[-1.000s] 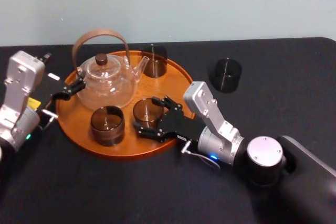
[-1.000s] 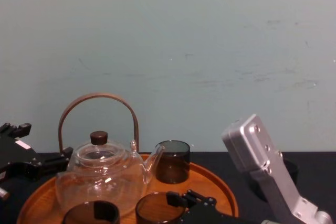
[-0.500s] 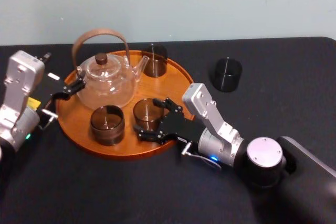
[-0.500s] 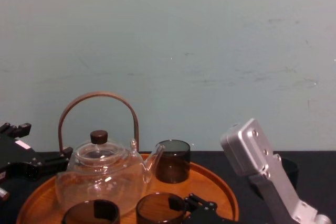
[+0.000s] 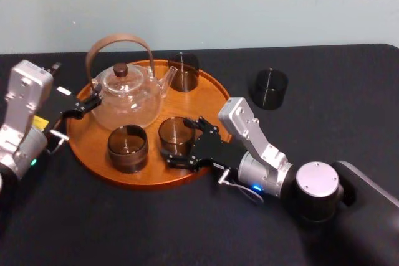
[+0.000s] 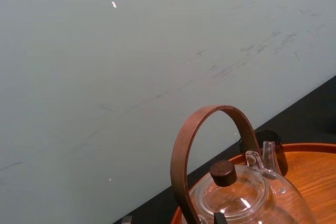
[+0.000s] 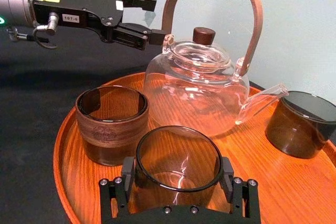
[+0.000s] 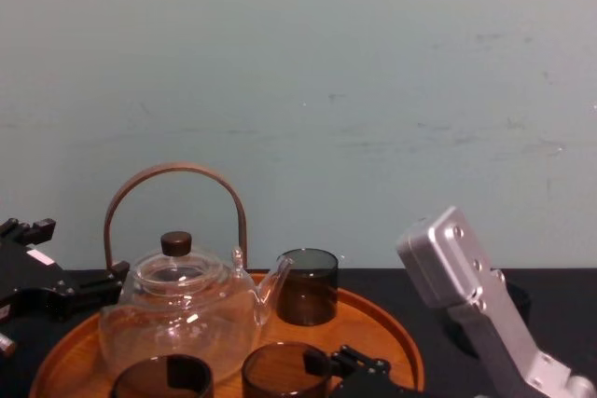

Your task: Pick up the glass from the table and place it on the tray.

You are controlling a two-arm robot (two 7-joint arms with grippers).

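- Right gripper (image 5: 182, 137) has backed off slightly toward the robot. The glass (image 5: 175, 132) hasn't followed.
- Glass stands upright on the tray (image 5: 143, 182), near its front edge.
- Fingers flank the glass, seemingly just wider than it. The gap is hard to confirm.
- Likely released, so the placement looks done.
- Left gripper (image 5: 87, 105) sits idle at the tray's left edge, fingers apart and empty.

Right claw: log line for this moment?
right claw at smoky glass tumbler | tumbler on round orange-brown wooden tray | left claw idle by clear glass teapot
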